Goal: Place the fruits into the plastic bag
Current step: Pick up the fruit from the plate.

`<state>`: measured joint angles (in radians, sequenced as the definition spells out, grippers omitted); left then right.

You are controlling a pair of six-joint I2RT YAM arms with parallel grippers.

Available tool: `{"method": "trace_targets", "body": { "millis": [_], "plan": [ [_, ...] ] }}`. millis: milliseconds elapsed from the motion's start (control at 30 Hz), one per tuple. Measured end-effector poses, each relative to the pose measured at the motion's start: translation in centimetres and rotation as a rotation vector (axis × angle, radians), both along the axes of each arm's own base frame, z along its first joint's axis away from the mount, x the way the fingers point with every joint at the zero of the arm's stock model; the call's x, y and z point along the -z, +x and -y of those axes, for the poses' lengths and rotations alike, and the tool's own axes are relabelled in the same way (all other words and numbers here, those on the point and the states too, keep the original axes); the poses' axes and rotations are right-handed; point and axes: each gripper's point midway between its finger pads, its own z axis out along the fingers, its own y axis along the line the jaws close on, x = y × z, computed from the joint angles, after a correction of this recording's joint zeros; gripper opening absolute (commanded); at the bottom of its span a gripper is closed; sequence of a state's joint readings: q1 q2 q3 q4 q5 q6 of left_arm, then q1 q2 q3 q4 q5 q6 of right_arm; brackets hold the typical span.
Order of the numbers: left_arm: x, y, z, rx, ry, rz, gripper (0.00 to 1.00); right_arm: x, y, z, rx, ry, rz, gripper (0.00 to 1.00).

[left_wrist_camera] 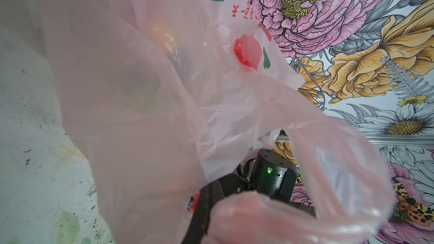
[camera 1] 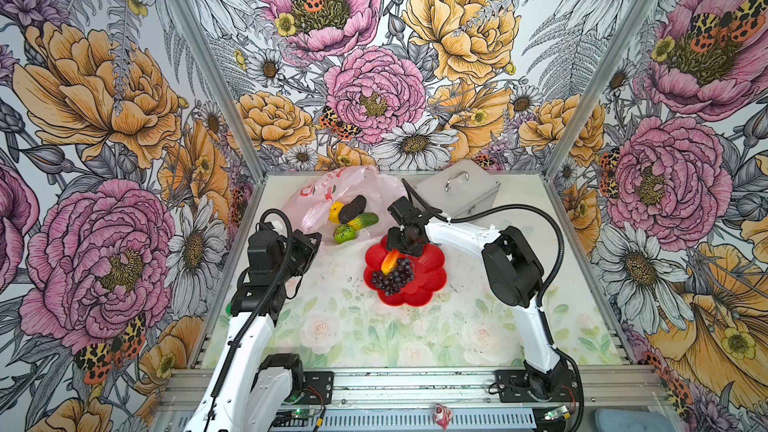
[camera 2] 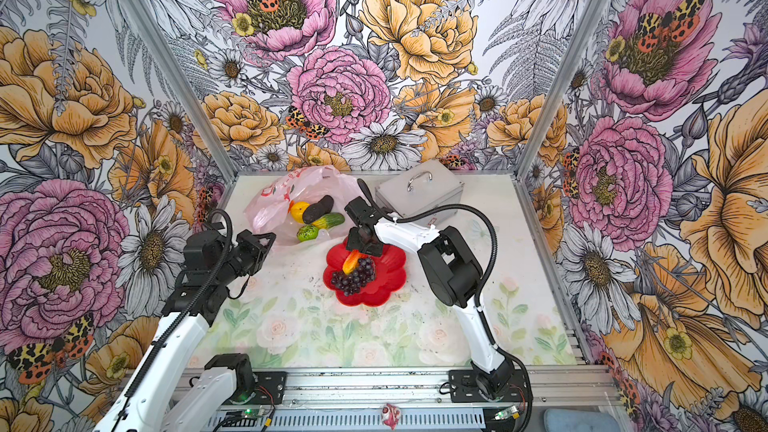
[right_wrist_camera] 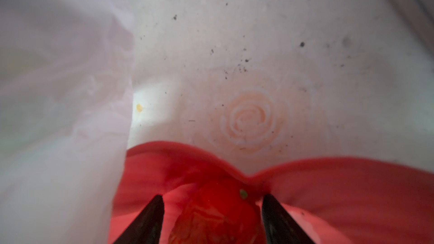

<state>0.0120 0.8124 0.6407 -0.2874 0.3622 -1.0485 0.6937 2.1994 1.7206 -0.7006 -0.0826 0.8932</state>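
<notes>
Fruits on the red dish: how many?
2 clearly: a red-yellow mango and the grape bunch beside it on the red dish. The right gripper straddles a red fruit in its wrist view: maybe that mango, maybe a hidden third.

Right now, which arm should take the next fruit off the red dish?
Right. The right gripper hangs open over the red dish, jaws straddling a red mango. The left gripper is shut on the plastic bag, so busy.
</notes>
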Motion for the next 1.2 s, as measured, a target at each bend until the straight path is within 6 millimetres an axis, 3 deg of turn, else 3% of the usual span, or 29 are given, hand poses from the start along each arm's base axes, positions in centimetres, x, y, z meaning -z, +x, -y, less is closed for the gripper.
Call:
{"method": "trace_targets", "body": {
  "millis": [633,800,1033,1200],
  "plan": [
    [-0.4,-0.2,0.1,0.005,-0.003,0.015,0.0,-0.4,0.3,-0.4,-0.006,0.011,0.012,0.42],
    [-0.9,-0.4,0.1,0.005,-0.004,0.031,0.0,-2.7,0.8,-0.6,-0.001,0.044,0.069,0.36],
    [-1.7,-0.8,0.1,-0.003,-0.019,0.055,0.0,-7.8,1.0,-0.6,0.008,0.125,0.163,0.35],
    [-1.6,-1.2,0.1,-0.009,-0.032,0.058,0.0,-9.4,-0.1,0.7,0.017,0.146,0.181,0.35]
  ]
}}
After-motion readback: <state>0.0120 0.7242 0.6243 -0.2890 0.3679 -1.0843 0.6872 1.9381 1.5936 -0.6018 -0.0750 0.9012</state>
